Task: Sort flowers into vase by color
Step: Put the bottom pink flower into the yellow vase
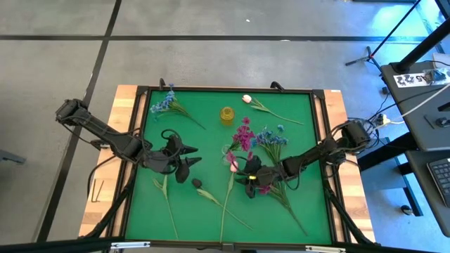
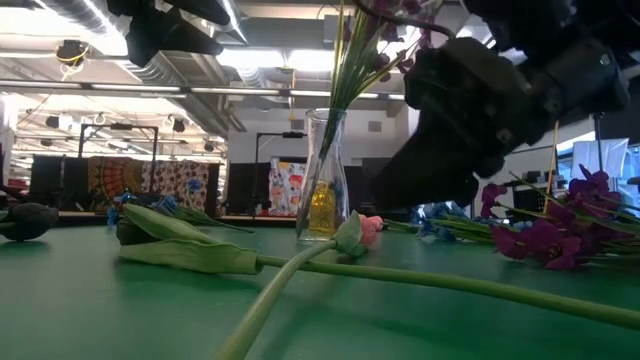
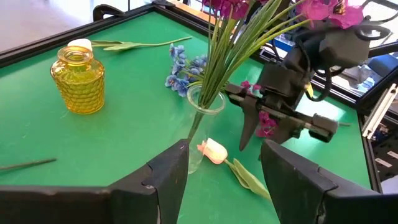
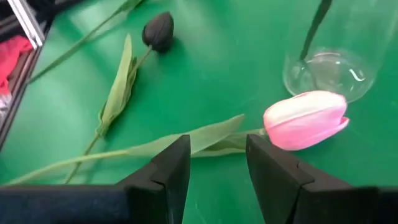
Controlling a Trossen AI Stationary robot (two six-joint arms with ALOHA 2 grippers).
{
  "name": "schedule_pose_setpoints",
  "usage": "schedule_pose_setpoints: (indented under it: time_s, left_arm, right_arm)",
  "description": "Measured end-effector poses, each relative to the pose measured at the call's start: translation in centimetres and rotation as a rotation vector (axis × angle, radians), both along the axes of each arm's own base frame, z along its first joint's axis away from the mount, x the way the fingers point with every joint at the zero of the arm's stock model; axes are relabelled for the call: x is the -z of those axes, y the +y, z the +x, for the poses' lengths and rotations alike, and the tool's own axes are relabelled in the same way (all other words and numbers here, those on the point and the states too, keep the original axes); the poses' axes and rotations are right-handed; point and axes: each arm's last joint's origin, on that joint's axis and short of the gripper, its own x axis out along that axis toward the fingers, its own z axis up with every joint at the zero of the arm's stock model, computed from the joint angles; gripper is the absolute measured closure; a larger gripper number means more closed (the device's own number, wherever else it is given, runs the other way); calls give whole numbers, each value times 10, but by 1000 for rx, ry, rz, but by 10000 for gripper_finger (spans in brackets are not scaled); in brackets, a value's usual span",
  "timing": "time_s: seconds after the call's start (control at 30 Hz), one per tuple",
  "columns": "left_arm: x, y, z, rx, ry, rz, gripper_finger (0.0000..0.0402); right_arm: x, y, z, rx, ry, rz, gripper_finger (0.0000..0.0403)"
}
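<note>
Right claw (image 4: 217, 171) hovered open, empty, over the pink tulip's (image 4: 306, 120) stem beside the glass vase (image 4: 329, 68); left claw (image 3: 225, 180) stood open, empty.

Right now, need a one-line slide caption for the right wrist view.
Open right gripper hovers over a pink-white tulip's stem, its bud beside the clear vase; a dark bud lies beyond.

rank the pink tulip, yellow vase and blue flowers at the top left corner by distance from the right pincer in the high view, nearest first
1. pink tulip, just left of the right pincer.
2. yellow vase, up the mat toward the far edge.
3. blue flowers, top left corner, farthest.
</note>
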Motion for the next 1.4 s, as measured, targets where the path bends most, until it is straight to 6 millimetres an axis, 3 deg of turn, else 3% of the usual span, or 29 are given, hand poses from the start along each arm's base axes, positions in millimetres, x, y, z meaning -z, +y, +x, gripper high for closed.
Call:
schedule_pose_setpoints:
  time_s: [0.63,0.77,1.03,1.4]
  left_arm:
    - [-1,0,0,0,-8,-4,208]
    - [-1,0,0,0,-8,-4,208]
    - [-1,0,0,1,-7,-6,208]
    - [-1,-1,0,3,-9,-15,208]
  right_arm:
    - [21,4,11,2,-87,-16,249]
    - [21,4,11,2,-87,-16,279]
    - [21,4,11,-7,-84,-11,393]
    - [21,6,10,-61,-76,1,400]
